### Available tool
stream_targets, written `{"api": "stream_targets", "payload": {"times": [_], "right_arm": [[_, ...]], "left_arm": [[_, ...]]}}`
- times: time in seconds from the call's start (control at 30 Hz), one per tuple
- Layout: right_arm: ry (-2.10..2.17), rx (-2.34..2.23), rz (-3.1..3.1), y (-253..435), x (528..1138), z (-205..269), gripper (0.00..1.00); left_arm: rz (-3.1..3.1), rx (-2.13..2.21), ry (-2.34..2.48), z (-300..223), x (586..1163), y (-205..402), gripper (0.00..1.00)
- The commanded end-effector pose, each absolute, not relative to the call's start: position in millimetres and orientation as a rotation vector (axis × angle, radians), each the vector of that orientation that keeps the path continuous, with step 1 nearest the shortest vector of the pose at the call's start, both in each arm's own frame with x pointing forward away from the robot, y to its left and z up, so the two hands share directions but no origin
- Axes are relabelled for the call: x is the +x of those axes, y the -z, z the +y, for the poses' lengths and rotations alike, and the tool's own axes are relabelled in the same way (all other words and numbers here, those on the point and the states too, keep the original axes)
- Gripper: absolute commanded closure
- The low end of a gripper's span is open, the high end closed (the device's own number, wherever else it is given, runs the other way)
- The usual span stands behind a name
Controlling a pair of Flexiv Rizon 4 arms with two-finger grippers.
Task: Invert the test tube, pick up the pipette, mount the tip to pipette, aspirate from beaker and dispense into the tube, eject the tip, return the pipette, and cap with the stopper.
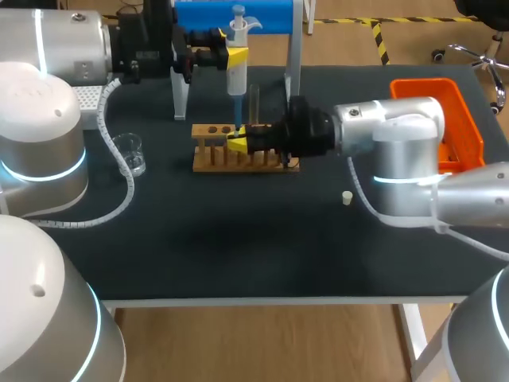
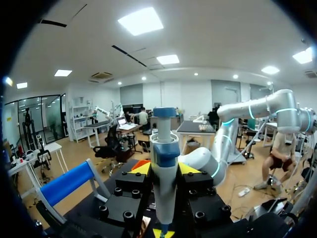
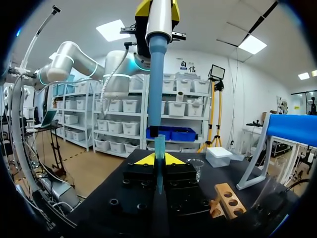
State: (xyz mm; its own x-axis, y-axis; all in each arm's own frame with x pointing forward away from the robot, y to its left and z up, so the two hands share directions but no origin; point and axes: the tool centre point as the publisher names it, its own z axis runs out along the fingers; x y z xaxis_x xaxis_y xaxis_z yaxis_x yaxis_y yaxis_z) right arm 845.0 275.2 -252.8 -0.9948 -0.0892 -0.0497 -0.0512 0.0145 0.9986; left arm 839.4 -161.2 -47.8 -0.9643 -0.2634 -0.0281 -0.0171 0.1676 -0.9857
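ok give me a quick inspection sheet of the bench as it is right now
surface: dark table, no spill seen
job's things: pipette above wooden rack; test tube upright at rack; beaker and stopper standing apart
clutter: orange bin, white perforated box
grippers: left gripper shut on pipette; right gripper shut on blue tip
cables: white conduit trailing beside beaker
surroundings: blue-topped stand behind rack

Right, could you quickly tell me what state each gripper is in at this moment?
Left gripper: shut on the pipette.
Right gripper: shut on the blue pipette tip.
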Motion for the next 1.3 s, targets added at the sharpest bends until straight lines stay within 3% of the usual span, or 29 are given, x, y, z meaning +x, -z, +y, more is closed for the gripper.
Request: {"api": "stream_targets", "payload": {"times": [0.03,1.3], "right_arm": [[2.184,0.156,-2.216,249.3,844.4,272.8,1.00],[2.158,0.123,-2.233,264.8,841.5,270.7,1.00]], "left_arm": [[2.247,-0.273,1.892,-160.5,839.5,50.0,1.00],[2.247,-0.273,1.892,-160.5,839.5,50.0,1.00]]}}
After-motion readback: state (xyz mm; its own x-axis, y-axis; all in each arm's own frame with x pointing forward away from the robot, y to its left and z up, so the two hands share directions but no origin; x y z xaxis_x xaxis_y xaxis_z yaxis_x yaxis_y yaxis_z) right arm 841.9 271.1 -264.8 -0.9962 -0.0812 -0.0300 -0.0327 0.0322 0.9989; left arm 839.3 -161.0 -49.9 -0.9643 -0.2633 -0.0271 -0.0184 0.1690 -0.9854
